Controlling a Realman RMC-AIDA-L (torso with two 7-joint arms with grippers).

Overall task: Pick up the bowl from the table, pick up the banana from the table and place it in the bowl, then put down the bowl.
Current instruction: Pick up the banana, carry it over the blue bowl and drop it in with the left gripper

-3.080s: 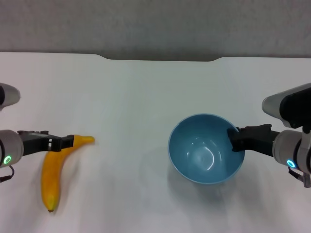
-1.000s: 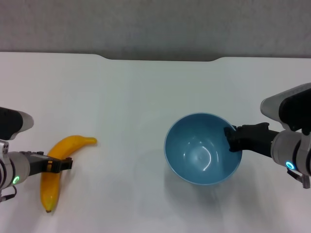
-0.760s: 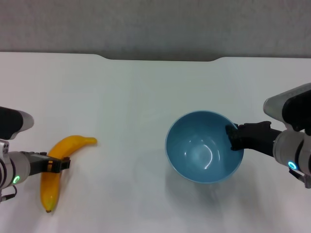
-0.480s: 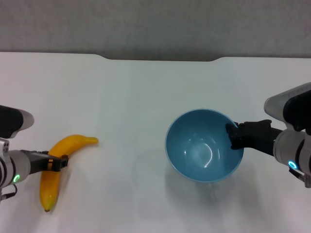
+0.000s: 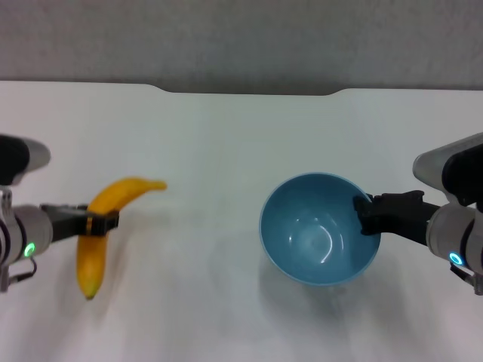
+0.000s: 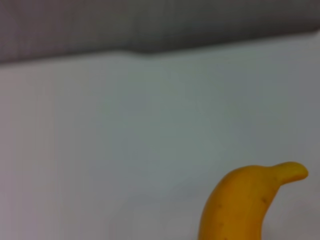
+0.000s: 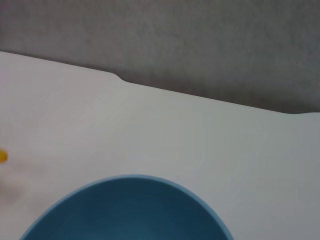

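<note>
The left arm reaches in level from the left edge of the head view, its grey wrist with a green light cut off by the frame. Its left claw [image 5: 99, 222] is closed on the banana [image 5: 102, 226], the dark fingers crossing the fruit about a third of the way down from the stem. The banana hangs nearly upright in that view, stem tip curving toward the right at the top and dark end pointing down, over the left part of the worktop [image 5: 211, 151]. A faint shadow lies on the white surface near it, and whether the lower tip touches the worktop cannot be told. In the left wrist view only the stem half of the banana [image 6: 240, 200] shows, cut off by the frame edge, with none of the claw's own fingers in sight.

To the right of centre is the bowl [image 5: 302, 234], light blue and open upward, with a soft shadow beneath it. Whether it rests on the worktop or is held just above it is hard to make out.

The right arm comes in level from the right edge, its upper casing cut off by the frame. Its right claw [image 5: 364, 215] grips the bowl's right rim, one dark finger lying inside the wall; the outer finger is hidden behind the rim. The right wrist view shows only the far arc of the bowl [image 7: 135, 210], the worktop's notched far edge [image 7: 200, 97] and a small yellow bit of the banana at the left edge.
</note>
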